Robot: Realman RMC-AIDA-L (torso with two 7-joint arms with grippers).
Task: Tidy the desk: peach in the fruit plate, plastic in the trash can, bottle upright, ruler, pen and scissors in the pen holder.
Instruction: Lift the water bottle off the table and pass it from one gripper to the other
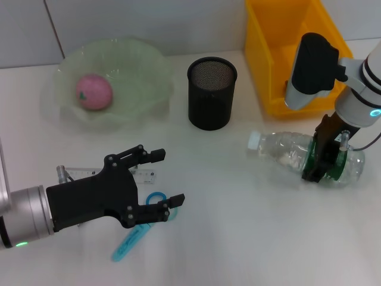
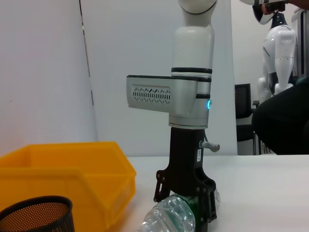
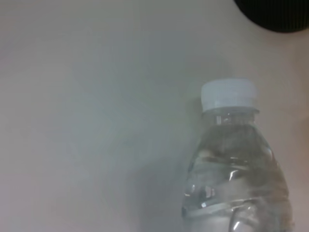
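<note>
A clear bottle with a white cap lies on its side at the right of the white table. My right gripper comes down over its green-labelled middle, a finger on each side, shut on it. At the front left my left gripper hovers open above a ruler and blue scissors, hiding part of both. A pink peach lies in the pale green fruit plate. The black mesh pen holder stands mid-table. No pen or plastic shows.
A yellow bin stands at the back right, just behind the right arm. White wall panels close off the table's far edge.
</note>
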